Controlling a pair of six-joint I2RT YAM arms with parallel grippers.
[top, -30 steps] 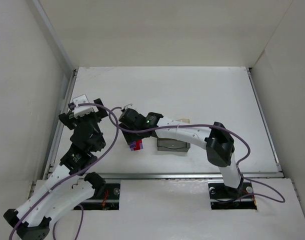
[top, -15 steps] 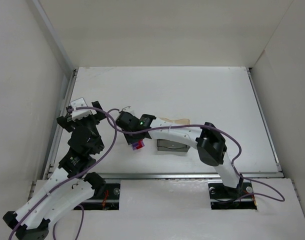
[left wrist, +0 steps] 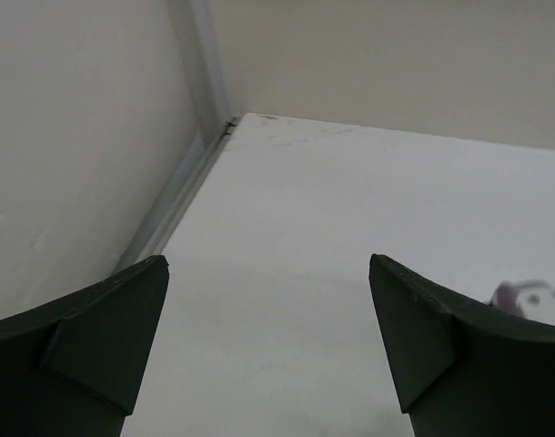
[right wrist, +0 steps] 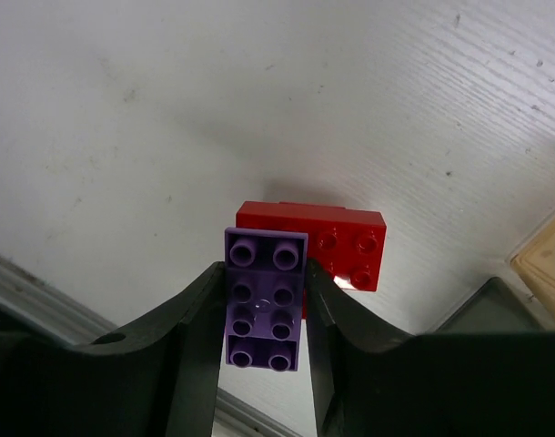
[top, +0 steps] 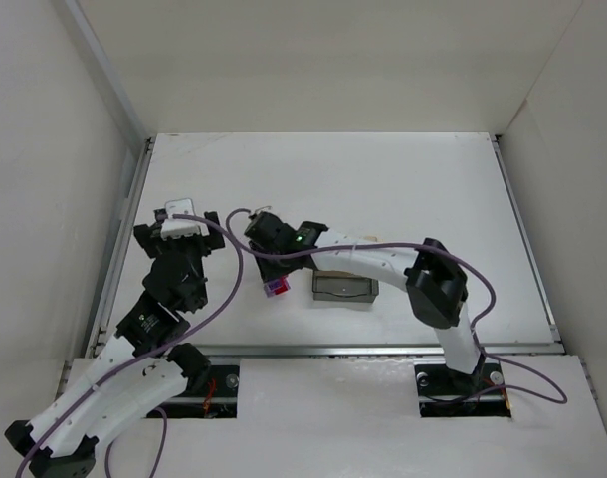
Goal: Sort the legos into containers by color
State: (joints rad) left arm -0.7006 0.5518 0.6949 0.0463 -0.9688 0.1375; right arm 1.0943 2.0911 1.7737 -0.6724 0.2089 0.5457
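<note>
Since the earlier frame, the left arm's head has swung a little to the right and the right arm's pincer has eased down a little; the bricks are where they were. I am working on a white bench [top: 383, 179] boxed in by plain white walls [top: 333, 60]. A metal rail [left wrist: 173, 200] runs along the foot of the left wall into the far corner.

My left pincer [left wrist: 267, 264] hangs over bare bench near that wall, its fingers spread wide with nothing between them.

Further right, the right pincer [right wrist: 264, 273] is clamped on the purple brick [right wrist: 264, 309], one finger pressed to each long side. That brick sits studs up with its long axis running along the fingers, and its far end pokes just past the fingertips. It is clear of the bench.

Just beyond it the red brick [right wrist: 346, 246] lies flat, studs up, its long axis crosswise to the purple one. In the wrist view the purple's far end overlaps the red's left end.

Right of the bricks, near them, stands the grey tray [top: 343, 290]. The tan tray [right wrist: 543, 264] shows just behind it at the wrist view's right edge.
</note>
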